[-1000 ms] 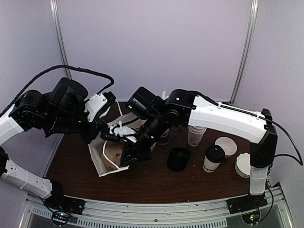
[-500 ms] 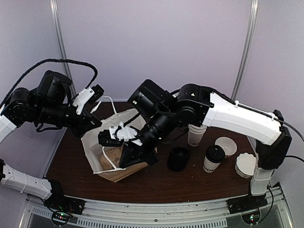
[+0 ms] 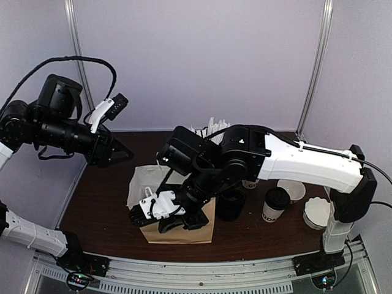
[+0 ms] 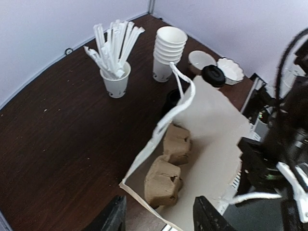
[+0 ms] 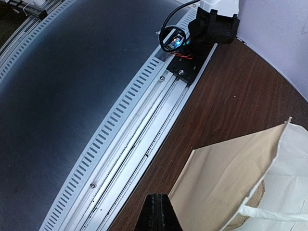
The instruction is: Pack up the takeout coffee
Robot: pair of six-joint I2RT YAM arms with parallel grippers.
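Observation:
The takeout coffee (image 3: 275, 204), a white cup with a black dome lid, stands on the table's right side; only its lid (image 4: 213, 75) shows in the left wrist view. A paper bag (image 3: 179, 228), white and tan, sits near the front edge with its mouth (image 4: 211, 130) open upward. Two brown cardboard pieces (image 4: 163, 180) lie inside it. My left gripper (image 3: 120, 153) hovers high to the bag's left, open and empty (image 4: 159, 217). My right gripper (image 3: 151, 213) is shut at the bag's front-left side (image 5: 159, 212). Nothing shows between its fingers.
A stack of lidless white cups (image 4: 169, 52) and a cup of white sticks (image 4: 115, 79) stand at the back. A black stack (image 3: 231, 205) sits right of the bag. White dishes (image 3: 293, 187) (image 3: 318, 212) lie at far right. The metal front rail (image 5: 130, 130) runs just past the bag.
My left gripper opened, let go of the bag and pulled up and left. My right arm swung toward the front edge, and the bag moved right and forward with it.

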